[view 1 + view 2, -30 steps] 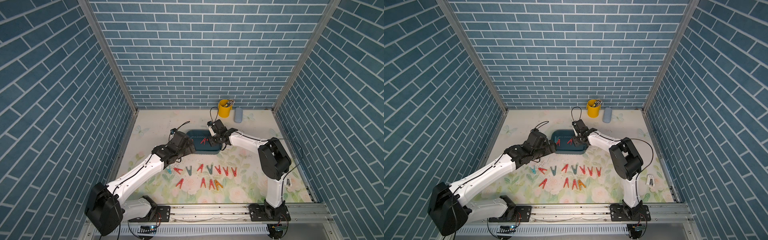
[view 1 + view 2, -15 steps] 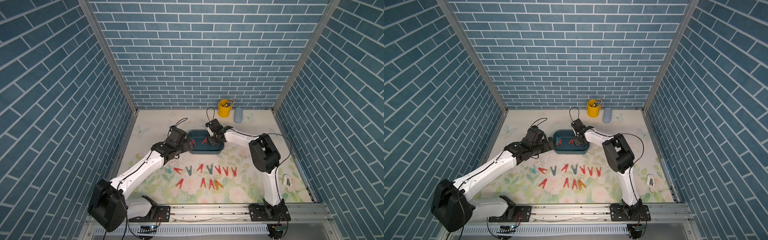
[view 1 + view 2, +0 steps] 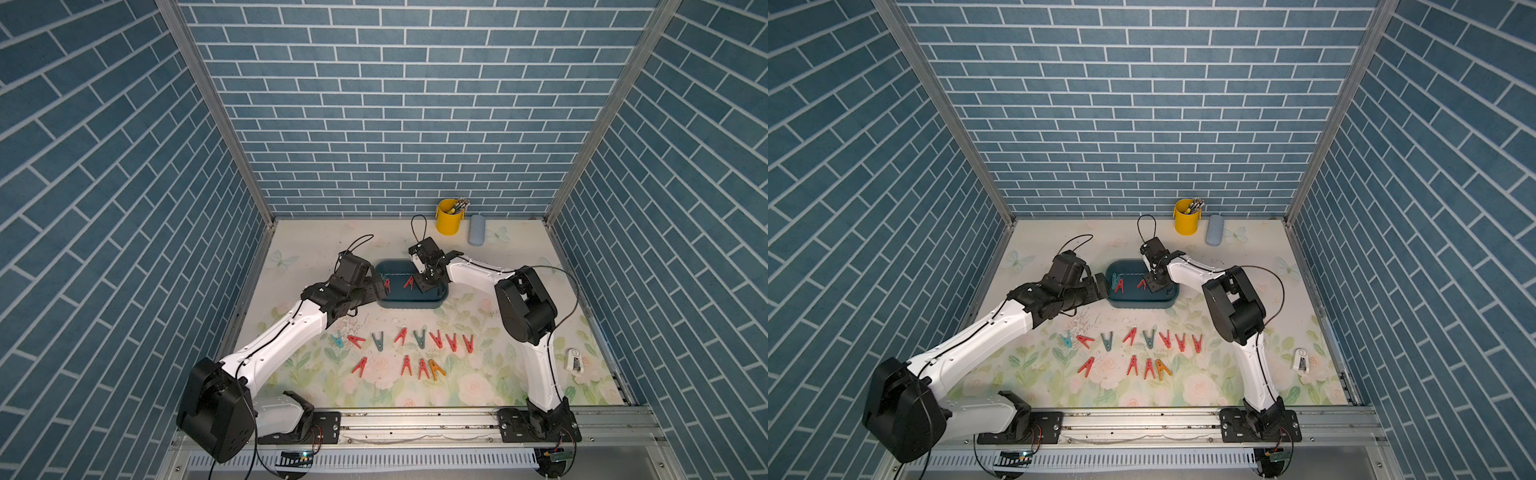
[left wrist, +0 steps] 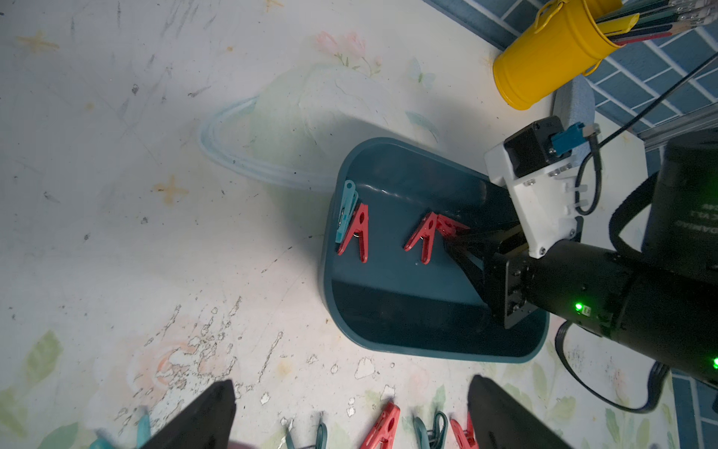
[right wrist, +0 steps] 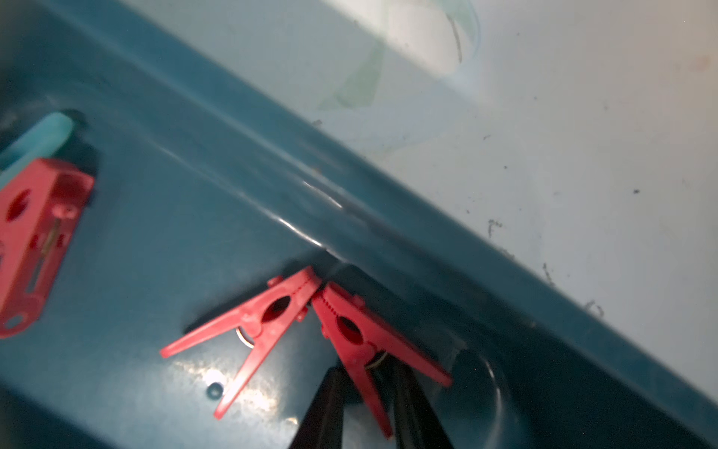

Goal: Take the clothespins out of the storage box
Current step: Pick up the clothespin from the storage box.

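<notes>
Our right gripper (image 5: 365, 373) sits low in the box (image 3: 409, 304), jaws standing narrow on one leg of a red peg (image 5: 355, 334) that lies on the floor near the back wall. We judge that hold weak: pinched by a single leg, the peg may swivel or slip on the lift. Its nose touches a second peg (image 5: 256, 330), which could be dragged along, and the wall is near enough to catch it. A red and teal pair (image 4: 357, 233) lies at the box's left end, where the left gripper (image 4: 349, 383) hovers wide open and empty just outside the rim; a reach now could nudge the box. Twelve pegs (image 3: 436, 338) line the tabletop toward its front edge.
</notes>
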You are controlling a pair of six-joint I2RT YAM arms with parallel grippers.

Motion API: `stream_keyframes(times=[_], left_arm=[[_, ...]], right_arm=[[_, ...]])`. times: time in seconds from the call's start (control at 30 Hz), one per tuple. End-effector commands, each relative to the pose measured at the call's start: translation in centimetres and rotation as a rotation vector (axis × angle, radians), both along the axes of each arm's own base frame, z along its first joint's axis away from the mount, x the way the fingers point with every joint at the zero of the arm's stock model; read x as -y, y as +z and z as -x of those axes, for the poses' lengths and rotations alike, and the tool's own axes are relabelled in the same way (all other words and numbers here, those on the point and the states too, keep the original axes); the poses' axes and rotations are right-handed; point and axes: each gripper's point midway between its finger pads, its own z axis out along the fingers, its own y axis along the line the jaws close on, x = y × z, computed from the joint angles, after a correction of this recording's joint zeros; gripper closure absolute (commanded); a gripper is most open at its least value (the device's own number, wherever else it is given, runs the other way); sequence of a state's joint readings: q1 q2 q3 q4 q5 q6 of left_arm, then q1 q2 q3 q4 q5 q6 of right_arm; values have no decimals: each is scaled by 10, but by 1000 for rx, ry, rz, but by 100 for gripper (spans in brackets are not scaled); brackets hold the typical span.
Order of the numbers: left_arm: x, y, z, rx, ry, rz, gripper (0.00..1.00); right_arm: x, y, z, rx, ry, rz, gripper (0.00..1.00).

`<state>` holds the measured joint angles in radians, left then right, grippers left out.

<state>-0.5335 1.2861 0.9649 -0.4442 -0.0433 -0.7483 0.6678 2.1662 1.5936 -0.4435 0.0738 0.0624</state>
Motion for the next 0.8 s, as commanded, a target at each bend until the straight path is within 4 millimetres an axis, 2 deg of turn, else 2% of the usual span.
stream_keyframes(times=[0.0,0.2,0.47,0.63,0.77], left_arm=[[-1,11,-3,18,4,9,1],[-2,17,-2,33,-1,12,1],[6,19,-1,42,-52,34,1],[14,22,-1,54,-104,47,1],[22,26,-1,66,-154,58,1]], right_arm=[[1,-7,10,-36,13,21,86],[-7,17,15,-7,6,-24,97],[-14,63,26,15,-53,-131,99],[-9,83,43,3,-111,-195,99],[-3,94,66,-21,-167,-263,99]])
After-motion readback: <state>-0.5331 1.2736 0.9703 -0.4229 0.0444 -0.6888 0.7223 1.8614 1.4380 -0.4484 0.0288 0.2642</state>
